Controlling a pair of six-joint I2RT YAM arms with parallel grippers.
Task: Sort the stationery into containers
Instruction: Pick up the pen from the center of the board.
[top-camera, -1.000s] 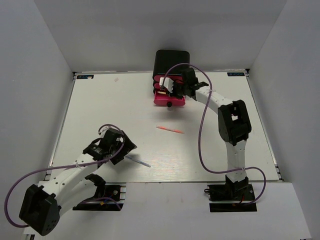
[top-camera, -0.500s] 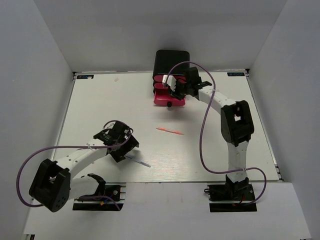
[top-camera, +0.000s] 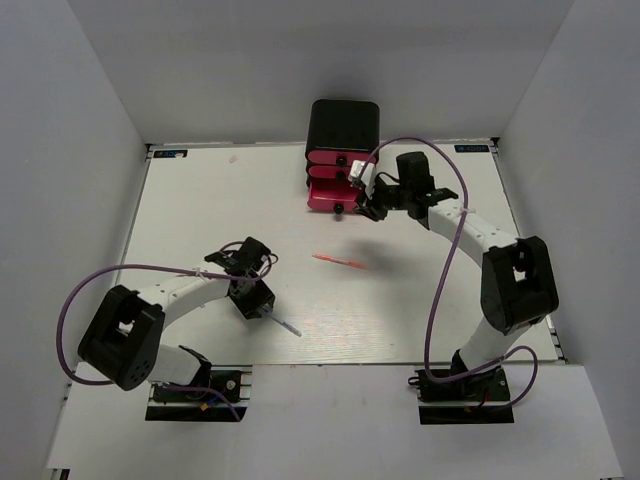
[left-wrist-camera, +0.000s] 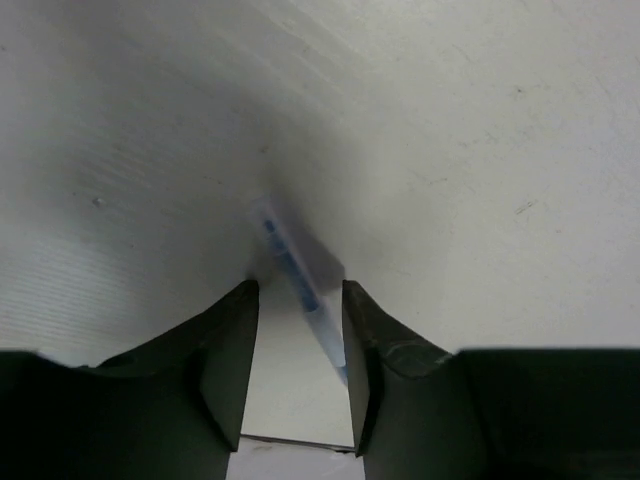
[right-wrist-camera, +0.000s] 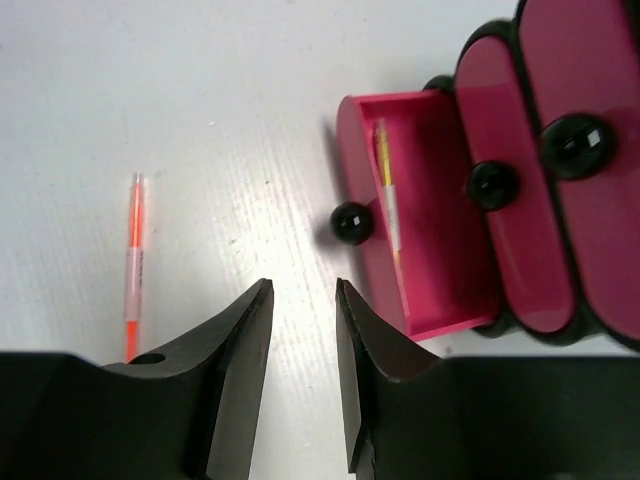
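Observation:
A thin blue-grey pen (top-camera: 284, 324) (left-wrist-camera: 290, 262) lies flat on the white table near the front. My left gripper (top-camera: 254, 300) (left-wrist-camera: 300, 290) is low over it, open. The pen runs between the jaws and leans against the right finger (left-wrist-camera: 358, 340). A thin orange-pink pen (top-camera: 340, 261) (right-wrist-camera: 132, 270) lies mid-table. The black cabinet (top-camera: 343, 125) stands at the back with its bottom pink drawer (top-camera: 338, 198) (right-wrist-camera: 445, 250) pulled out. An orange-and-white marker (right-wrist-camera: 388, 190) lies inside that drawer. My right gripper (top-camera: 366, 200) (right-wrist-camera: 303, 285) hovers open and empty just in front of the drawer.
The two upper pink drawers (right-wrist-camera: 512, 120) are pushed in, their black knobs (right-wrist-camera: 492, 184) facing out. The open drawer's knob (right-wrist-camera: 351, 223) sticks out toward my right gripper. White walls enclose the table on three sides.
My left gripper moved right and down over the blue-grey pen, and its jaws narrowed around it. My right gripper drew back from the open drawer and opened a little.

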